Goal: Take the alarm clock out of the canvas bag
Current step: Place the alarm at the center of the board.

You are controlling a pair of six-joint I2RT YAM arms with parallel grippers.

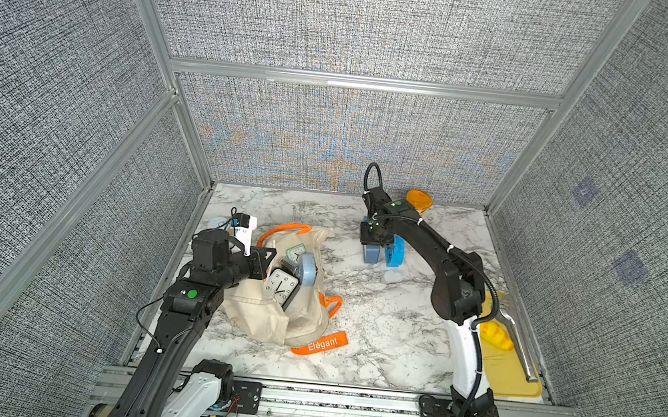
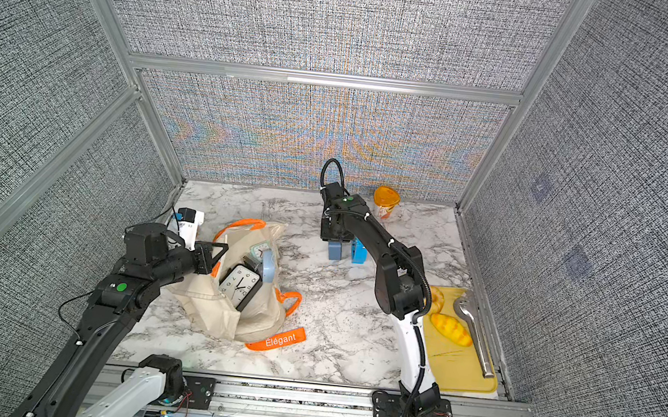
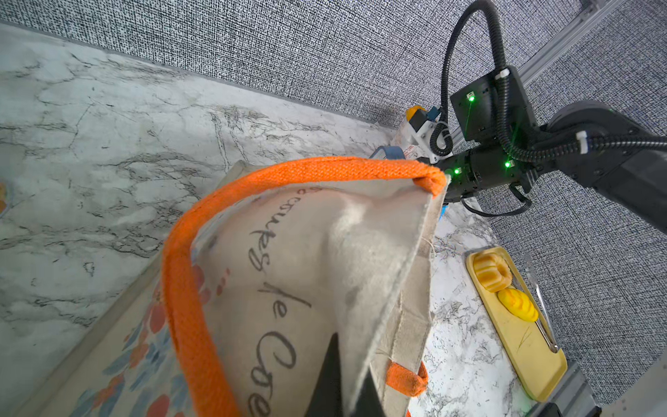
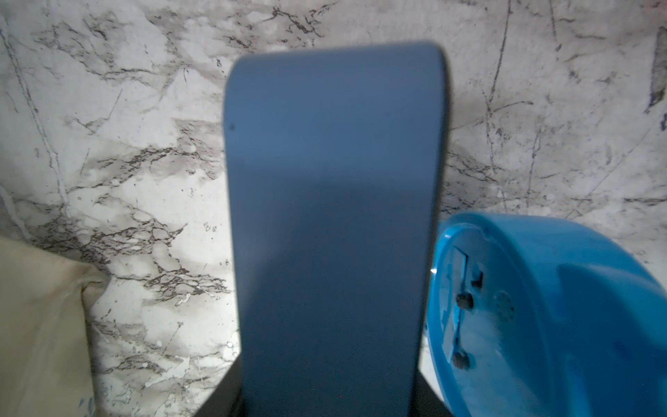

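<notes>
The left gripper (image 1: 268, 256) is clamped shut on the rim of the cream canvas bag with orange handles (image 1: 255, 314), near the left edge of the table (image 1: 373, 347). The right gripper (image 1: 375, 248) grips a slate-blue rectangular alarm clock (image 1: 371, 255), outside the bag, toward the far edge.

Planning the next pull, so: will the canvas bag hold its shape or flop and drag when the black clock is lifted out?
Probably floppy: the bag slumps in folds on the table, its mouth up only where the left hand pinches the rim. It may drag along, since the black clock sits wedged against a pale blue clock.
</notes>
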